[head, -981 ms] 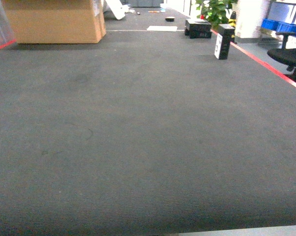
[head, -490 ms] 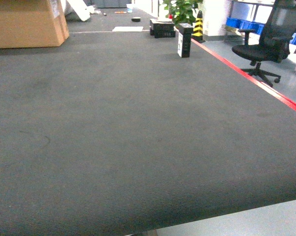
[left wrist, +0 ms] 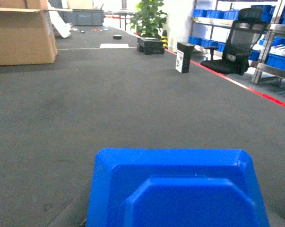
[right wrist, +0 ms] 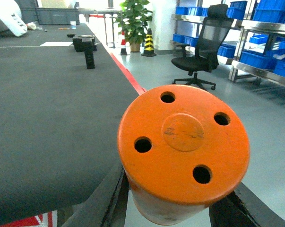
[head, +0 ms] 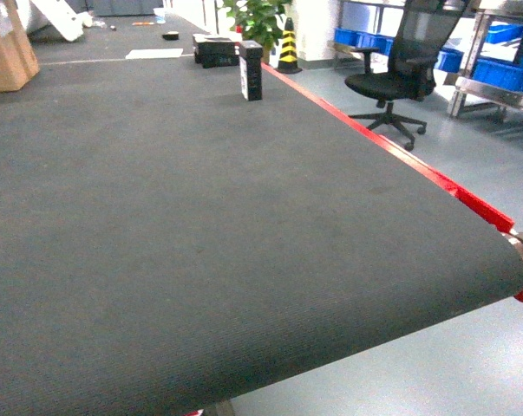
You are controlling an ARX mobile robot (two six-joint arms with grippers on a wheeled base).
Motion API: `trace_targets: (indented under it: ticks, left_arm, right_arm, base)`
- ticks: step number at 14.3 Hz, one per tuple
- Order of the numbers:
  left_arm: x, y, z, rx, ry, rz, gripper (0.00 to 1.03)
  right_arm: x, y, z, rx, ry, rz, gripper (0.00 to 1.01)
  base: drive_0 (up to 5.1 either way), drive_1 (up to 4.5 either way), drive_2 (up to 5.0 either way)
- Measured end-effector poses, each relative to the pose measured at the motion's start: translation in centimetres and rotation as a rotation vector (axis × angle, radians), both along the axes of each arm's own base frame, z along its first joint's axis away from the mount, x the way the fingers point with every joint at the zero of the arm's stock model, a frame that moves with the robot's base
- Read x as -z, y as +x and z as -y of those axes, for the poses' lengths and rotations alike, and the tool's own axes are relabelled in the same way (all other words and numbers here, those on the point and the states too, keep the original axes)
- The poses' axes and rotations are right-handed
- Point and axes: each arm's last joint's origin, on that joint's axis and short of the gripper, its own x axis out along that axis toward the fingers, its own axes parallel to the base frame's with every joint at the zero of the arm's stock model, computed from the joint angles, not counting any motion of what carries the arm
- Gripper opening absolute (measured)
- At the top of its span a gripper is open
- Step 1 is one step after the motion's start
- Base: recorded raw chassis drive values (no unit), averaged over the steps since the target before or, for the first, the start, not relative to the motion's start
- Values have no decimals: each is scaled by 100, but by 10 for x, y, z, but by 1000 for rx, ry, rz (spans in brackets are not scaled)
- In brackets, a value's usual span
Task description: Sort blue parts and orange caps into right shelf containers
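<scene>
Swung right since a second ago: office chair (head: 391,74) and shelf crates (head: 356,36) now in head view. Orange cap (right wrist: 184,151) between right fingers, blue part (left wrist: 177,188) apparently in left. Nothing deposited yet; carry remains

The table (head: 200,225) is covered in a dark grey, matt, finely ribbed cloth-like mat, edged with a glossy red strip (head: 391,147). The orange cap (right wrist: 185,146) looks like smooth matt plastic, lightly scuffed on its round end face. The blue part (left wrist: 177,189) is smooth plastic with a soft sheen. The box (left wrist: 21,35) is plain matt cardboard. The floor (head: 469,173) is smooth and faintly glossy.
</scene>
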Motion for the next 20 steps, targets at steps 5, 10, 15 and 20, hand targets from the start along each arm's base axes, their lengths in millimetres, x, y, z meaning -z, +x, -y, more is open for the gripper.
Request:
trace_targets:
  ticks: [5, 10, 15, 20]
  left_arm:
    - [0, 0, 0, 0, 0, 0, 43]
    - [0, 0, 0, 0, 0, 0, 43]
    - [0, 0, 0, 0, 0, 0, 43]
    - [0, 0, 0, 0, 0, 0, 43]
  right_arm:
    - [0, 0, 0, 0, 0, 0, 41]
    - [0, 0, 0, 0, 0, 0, 41]
    - [0, 0, 0, 0, 0, 0, 41]
    - [0, 0, 0, 0, 0, 0, 41]
  base:
    - [0, 0, 0]
    - [-62, -62, -62]
    - [-155, -155, -155]
    - [-157, -157, -157]
